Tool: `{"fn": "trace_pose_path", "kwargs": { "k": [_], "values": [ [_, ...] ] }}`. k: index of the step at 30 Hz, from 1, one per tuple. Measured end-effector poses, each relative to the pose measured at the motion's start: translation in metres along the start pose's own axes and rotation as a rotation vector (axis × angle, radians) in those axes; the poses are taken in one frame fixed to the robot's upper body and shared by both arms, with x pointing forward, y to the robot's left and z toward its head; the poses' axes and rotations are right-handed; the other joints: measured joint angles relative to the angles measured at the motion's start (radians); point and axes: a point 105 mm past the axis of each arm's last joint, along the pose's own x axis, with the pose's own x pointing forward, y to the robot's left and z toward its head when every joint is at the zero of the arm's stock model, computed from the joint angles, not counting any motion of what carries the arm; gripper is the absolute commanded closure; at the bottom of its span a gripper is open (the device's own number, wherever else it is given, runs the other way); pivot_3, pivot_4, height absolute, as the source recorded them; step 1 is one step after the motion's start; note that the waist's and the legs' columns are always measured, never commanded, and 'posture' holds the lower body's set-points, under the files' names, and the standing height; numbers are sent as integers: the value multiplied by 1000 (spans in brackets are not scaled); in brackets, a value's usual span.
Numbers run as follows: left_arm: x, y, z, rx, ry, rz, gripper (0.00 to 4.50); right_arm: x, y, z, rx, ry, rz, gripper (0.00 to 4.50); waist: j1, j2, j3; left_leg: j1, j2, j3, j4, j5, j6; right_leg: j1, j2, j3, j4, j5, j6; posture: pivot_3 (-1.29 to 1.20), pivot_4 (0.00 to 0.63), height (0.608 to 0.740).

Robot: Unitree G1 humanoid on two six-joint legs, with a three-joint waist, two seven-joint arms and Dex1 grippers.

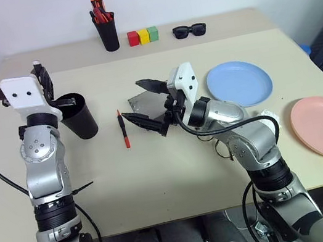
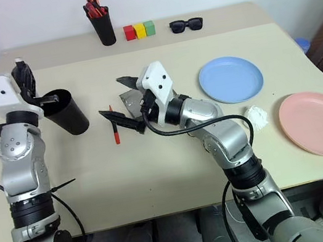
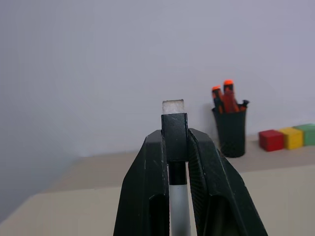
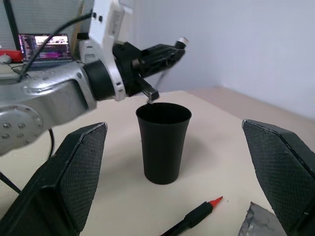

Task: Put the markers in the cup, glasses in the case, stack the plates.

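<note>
While gripping the white marker (image 3: 176, 147), left gripper (image 3: 174, 129) angles upward.

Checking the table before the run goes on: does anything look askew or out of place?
The white crumpled wad between the light blue plate and salmon pink plate looks like stray litter. The grey case lies open and skewed. The red-ended marker lies loose beside the black cup.
</note>
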Motion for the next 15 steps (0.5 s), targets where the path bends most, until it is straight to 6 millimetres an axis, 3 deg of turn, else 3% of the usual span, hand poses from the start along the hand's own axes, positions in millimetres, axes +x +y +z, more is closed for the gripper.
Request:
{"fn": "trace_pose_path", "kwargs": {
  "k": [8,14,15],
  "values": [
    [0,-11,-13,26,-11,-32,4442,0,8,-2,18,10,40,0,0,0,0,0,0,0,0,0,0,0,0,0,0,0,0,0,150,740],
    [-2,-11,-20,29,-6,-19,1541,0,10,-4,27,18,44,0,0,0,0,0,0,0,0,0,0,0,0,0,0,0,0,0,150,740],
    [-3,-11,-21,28,-4,-17,1541,0,10,-4,27,19,45,0,0,0,0,0,0,0,0,0,0,0,0,0,0,0,0,0,150,740]
  ]
}}
